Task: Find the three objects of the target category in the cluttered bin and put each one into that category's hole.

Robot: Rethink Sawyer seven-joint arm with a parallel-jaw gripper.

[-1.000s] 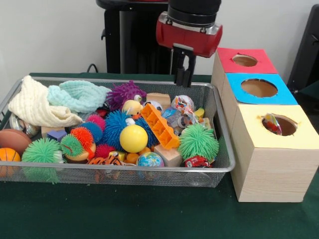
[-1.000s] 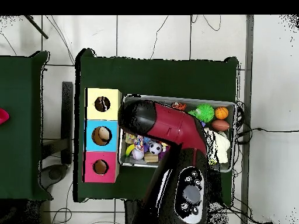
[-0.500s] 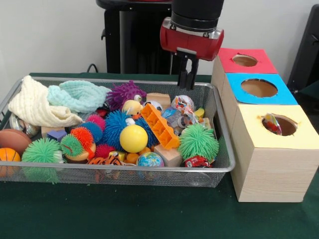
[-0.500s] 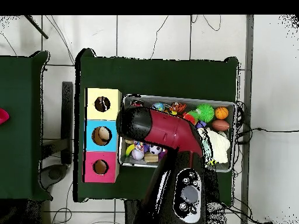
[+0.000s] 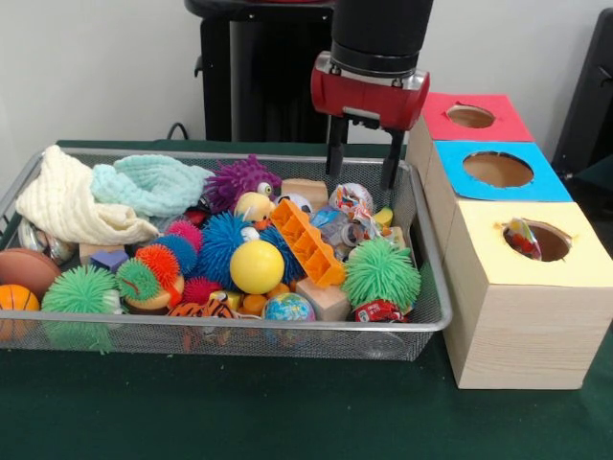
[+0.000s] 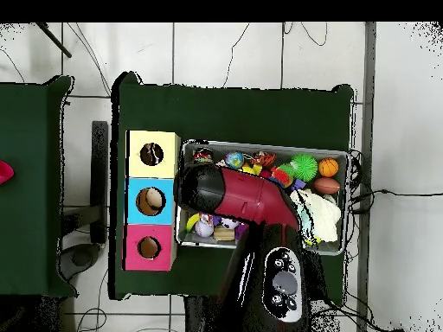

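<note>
The wire mesh bin (image 5: 287,337) is full of toys. My gripper (image 5: 363,165) hangs open and empty over the bin's right far corner, just above a crumpled colourful wrapper. Clear plastic lies right in front of it, by the green spiky ball (image 5: 381,273). Another colourful wrapper (image 5: 524,238) sticks out of the yellow-surround hole (image 5: 546,241) of the pale wooden box. In the overhead view the arm (image 6: 238,194) covers the gripper and that end of the bin (image 6: 344,157); the yellow hole (image 6: 151,154) shows there too.
Blue-surround (image 5: 498,170) and red-surround (image 5: 470,116) holes sit behind the yellow one. The bin also holds spiky balls, a yellow ball (image 5: 257,266), an orange block (image 5: 306,242), wooden blocks and cream (image 5: 67,203) and teal (image 5: 153,184) knitted cloths at the left.
The gripper was shut; it has shifted slightly right, turned, and opened wide above the bin's right far corner. Nothing in the bin has moved.
</note>
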